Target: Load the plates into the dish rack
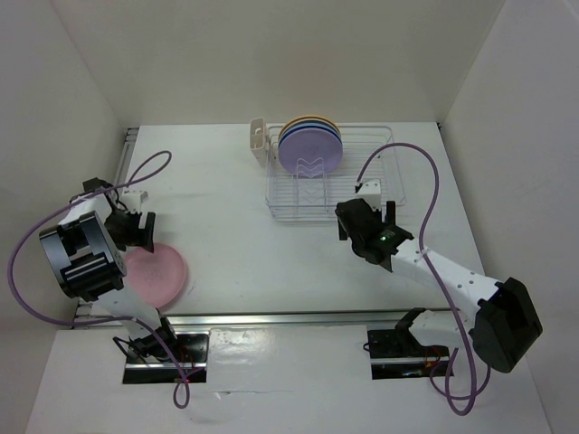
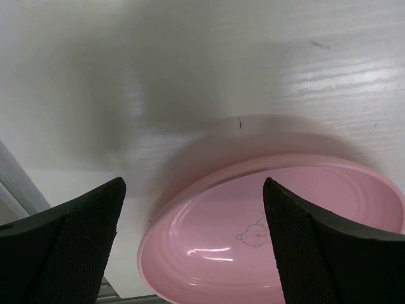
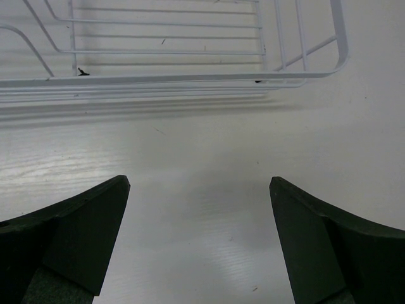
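Dish rack (image 1: 362,176), white wire, far centre of the counter (image 1: 226,190), carries 4 plates upright at its left end, lilac plate (image 1: 309,149) foremost, with free slots in front. Pink plate (image 1: 161,276), 1 remaining, lies flat at near left beneath the left end effector (image 2: 193,187), fingers spread; right end effector (image 3: 199,183) likewise spread over bare counter just before the rack. Recommended: straddle the rim with 1 finger inside, pinch firmly, then turn upright before slotting.
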`<state>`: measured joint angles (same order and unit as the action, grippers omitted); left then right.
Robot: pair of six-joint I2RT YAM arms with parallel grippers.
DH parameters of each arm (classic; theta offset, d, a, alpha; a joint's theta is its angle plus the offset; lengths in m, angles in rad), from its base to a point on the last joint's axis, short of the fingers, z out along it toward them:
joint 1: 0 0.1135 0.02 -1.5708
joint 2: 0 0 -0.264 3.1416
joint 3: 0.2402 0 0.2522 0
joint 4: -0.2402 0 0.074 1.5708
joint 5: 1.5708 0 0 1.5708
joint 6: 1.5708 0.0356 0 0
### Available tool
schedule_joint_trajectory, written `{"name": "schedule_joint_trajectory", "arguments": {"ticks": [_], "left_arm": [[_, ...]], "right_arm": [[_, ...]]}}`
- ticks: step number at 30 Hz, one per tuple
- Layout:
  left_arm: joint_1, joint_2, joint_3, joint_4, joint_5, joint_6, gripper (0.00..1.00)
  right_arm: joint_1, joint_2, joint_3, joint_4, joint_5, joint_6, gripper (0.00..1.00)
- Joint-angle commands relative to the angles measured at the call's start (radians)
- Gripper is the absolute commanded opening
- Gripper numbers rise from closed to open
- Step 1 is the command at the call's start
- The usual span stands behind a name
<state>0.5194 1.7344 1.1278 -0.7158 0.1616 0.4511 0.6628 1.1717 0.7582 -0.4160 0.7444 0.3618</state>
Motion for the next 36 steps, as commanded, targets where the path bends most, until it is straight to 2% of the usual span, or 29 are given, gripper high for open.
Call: {"name": "schedule_joint_trajectory", "arguments": {"ticks": [1, 17, 24, 30, 31, 33, 35, 36], "left_arm": [[-0.001, -0.007, -0.034, -0.020, 0.027, 0.046, 0.94], [-0.010, -0.007, -0.063, -0.011, 0.047, 0.028, 0.87], [-0.071, 0.013, -0.063, 0.022, 0.036, -0.011, 0.71], [-0.091, 0.022, -0.072, 0.032, 0.023, -0.020, 0.65], [-0.091, 0.022, -0.072, 0.032, 0.023, -0.020, 0.61], [-0.102, 0.031, -0.072, 0.032, 0.023, -0.029, 0.60], [-0.113, 0.042, -0.063, 0.042, 0.035, -0.038, 0.46], [-0.122, 0.042, -0.054, 0.042, 0.035, -0.038, 0.35]], "right_arm": [[-0.020, 0.005, 0.015, 0.003, 0.004, 0.022, 1.00], [-0.048, 0.005, 0.015, 0.013, -0.017, 0.012, 1.00], [-0.048, 0.005, 0.015, 0.013, -0.017, 0.012, 1.00], [-0.057, 0.005, 0.015, 0.013, -0.017, 0.012, 1.00], [-0.057, 0.005, 0.015, 0.013, -0.017, 0.012, 1.00], [-0.057, 0.005, 0.006, 0.013, -0.017, 0.012, 1.00], [-0.057, 0.005, 0.006, 0.013, -0.017, 0.022, 1.00], [-0.057, 0.005, 0.006, 0.013, -0.017, 0.022, 1.00]]}}
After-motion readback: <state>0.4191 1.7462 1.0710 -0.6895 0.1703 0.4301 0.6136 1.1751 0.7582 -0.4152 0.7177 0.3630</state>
